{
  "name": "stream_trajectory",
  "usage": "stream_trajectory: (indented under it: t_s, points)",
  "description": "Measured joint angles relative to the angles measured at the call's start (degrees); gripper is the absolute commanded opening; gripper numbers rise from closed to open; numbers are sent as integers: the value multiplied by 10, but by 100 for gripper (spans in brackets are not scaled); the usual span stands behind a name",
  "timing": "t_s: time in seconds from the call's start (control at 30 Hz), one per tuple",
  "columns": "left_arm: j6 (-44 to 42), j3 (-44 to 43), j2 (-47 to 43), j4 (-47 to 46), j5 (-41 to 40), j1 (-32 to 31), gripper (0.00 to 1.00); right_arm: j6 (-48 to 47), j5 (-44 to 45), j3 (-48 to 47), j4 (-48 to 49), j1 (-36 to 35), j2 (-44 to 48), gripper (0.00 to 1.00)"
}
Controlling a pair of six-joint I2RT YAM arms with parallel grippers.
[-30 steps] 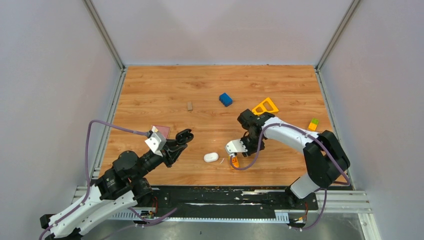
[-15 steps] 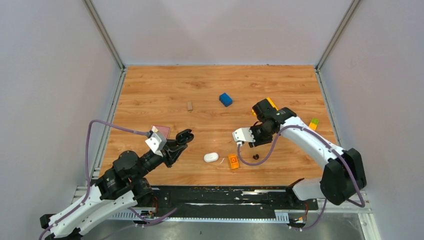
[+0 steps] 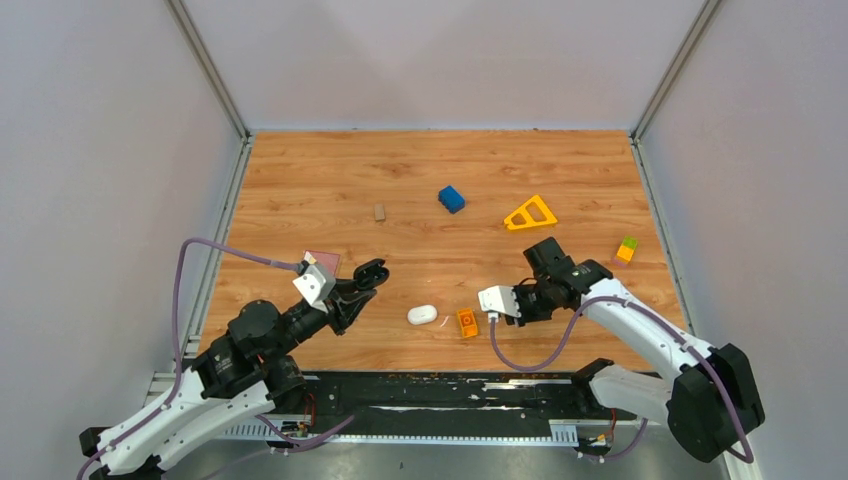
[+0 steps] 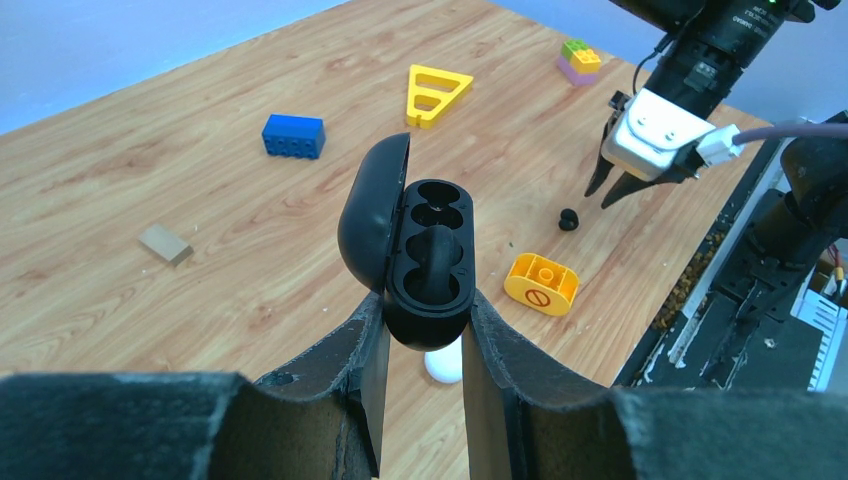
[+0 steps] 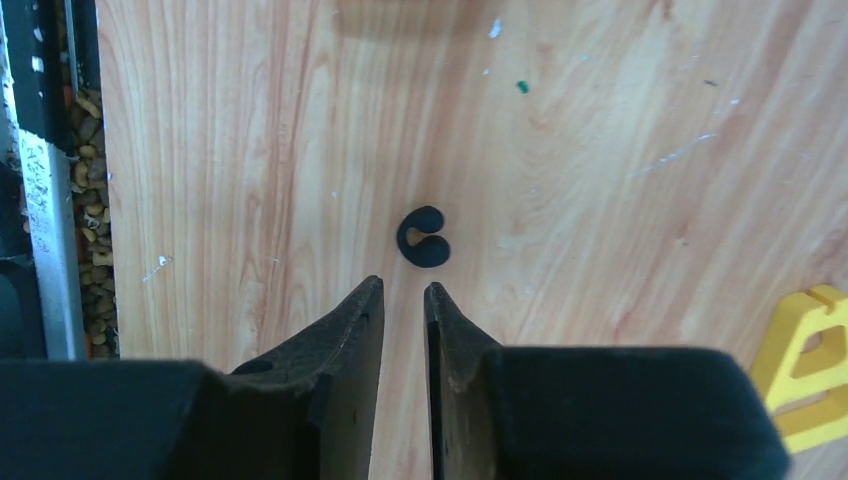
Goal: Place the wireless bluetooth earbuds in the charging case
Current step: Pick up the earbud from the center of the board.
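Note:
My left gripper (image 3: 357, 288) is shut on a black charging case (image 4: 425, 255) with its lid open and its earbud slots facing the left wrist camera; it holds the case above the table (image 3: 368, 270). A small black earbud (image 5: 423, 238) lies on the wood just ahead of my right gripper (image 5: 403, 287), whose jaws are a narrow gap apart and empty. The earbud also shows in the left wrist view (image 4: 568, 218), beside the right gripper (image 4: 615, 188). In the top view the right gripper (image 3: 517, 308) hides it. A second earbud is seated in the case.
A white oval pebble-shaped object (image 3: 422, 315) and an orange block (image 3: 466, 322) lie between the arms. A blue brick (image 3: 451, 198), yellow triangle (image 3: 531, 214), small tan block (image 3: 379, 211) and green-orange brick (image 3: 626, 248) lie farther back. The table's front edge (image 5: 60, 200) is close.
My right gripper left the orange block, swung to the right and came back toward the front edge over the black earbud, which first shows on the table half a second ago. The left arm stayed still.

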State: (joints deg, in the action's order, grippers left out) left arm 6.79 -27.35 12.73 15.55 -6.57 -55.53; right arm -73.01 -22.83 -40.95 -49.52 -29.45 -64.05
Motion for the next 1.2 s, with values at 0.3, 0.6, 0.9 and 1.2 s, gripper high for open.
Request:
stream_trajectory:
  t_s: [0.3, 0.6, 0.9, 1.2]
  points:
    - [0, 0, 7, 0, 0, 0, 0, -43, 5, 33, 44, -2, -12, 24]
    - [0, 0, 7, 0, 0, 0, 1, -33, 23, 37, 88, -2, -79, 24]
    - [0, 0, 7, 0, 0, 0, 1, -15, 19, -24, 89, 14, -119, 25]
    - [4, 0, 7, 0, 0, 0, 1, 1, 36, -30, 117, 22, -181, 25]
